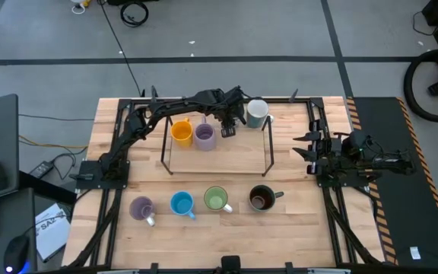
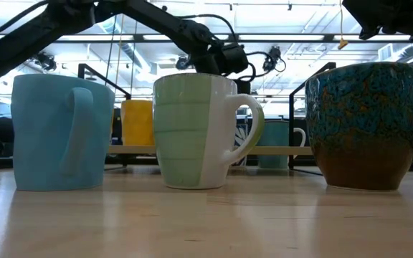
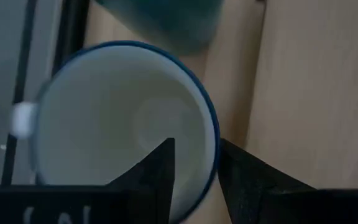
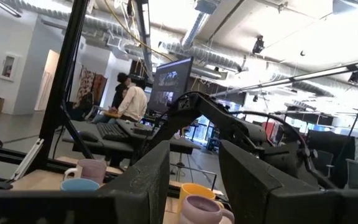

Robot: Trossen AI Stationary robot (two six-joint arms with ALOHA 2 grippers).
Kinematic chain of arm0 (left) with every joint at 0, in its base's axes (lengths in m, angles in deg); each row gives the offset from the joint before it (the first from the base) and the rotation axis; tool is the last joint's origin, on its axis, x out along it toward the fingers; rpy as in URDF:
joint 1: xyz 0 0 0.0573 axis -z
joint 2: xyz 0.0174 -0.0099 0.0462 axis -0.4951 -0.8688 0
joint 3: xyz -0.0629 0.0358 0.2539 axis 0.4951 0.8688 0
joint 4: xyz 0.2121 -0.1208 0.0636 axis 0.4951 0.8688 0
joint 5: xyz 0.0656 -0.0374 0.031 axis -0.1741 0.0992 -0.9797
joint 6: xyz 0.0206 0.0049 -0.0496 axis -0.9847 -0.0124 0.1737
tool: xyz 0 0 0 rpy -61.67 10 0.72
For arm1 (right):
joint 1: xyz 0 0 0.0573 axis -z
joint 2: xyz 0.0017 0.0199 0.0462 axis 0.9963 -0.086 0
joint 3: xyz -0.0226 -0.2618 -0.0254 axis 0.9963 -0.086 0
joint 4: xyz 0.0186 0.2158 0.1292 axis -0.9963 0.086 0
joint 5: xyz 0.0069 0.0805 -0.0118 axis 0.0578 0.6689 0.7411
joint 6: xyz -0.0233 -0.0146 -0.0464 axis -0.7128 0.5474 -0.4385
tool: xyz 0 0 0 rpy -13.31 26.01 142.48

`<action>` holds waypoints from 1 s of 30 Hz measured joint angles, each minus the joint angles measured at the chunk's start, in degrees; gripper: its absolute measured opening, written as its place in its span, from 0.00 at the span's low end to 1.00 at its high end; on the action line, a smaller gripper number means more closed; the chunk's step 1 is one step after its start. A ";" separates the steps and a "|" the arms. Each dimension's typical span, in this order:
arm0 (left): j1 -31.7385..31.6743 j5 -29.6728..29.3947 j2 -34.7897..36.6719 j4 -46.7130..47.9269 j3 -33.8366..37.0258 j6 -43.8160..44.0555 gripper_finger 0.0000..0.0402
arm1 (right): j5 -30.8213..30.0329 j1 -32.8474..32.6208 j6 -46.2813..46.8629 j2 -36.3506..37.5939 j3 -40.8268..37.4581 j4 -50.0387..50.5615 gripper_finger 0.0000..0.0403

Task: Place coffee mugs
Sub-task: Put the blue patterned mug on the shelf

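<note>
Over the frame, left gripper point(image 3: 194, 171): your fingers straddle the white patterned mug point(image 3: 126, 118)'s rim, one inside, one outside, not visibly clamped.
Mug position: directly beneath you, upright on the black wire frame point(image 1: 267, 144), beside purple mug point(image 1: 204, 135).
Right gripper point(image 1: 310, 146): parked apart, farther off.

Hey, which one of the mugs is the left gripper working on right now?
The white patterned mug on the black wire frame, between the purple mug and the pale white-teal mug. The left gripper has one finger inside its blue rim, one outside.
</note>
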State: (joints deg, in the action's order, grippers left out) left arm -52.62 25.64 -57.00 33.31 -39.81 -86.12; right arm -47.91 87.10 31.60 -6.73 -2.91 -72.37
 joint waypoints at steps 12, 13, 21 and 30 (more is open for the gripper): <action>0.33 0.18 -0.30 1.72 0.07 -1.87 0.07 | -0.08 -0.04 -0.11 0.00 0.00 0.06 0.36; 0.32 0.19 -0.30 1.76 0.07 -2.44 0.07 | -0.08 -0.04 -0.11 0.00 0.00 0.06 0.36; 0.35 0.19 -0.01 10.98 -4.20 -8.46 0.07 | -0.15 -0.04 -0.11 0.00 0.00 0.02 0.36; 1.33 3.15 0.36 17.83 -13.46 -19.23 0.07 | -0.17 -0.04 -0.11 0.00 0.00 0.11 0.36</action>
State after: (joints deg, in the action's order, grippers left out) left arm -51.29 28.79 -56.64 51.14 -53.27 -105.35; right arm -48.08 87.06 31.49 -6.73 -2.91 -72.27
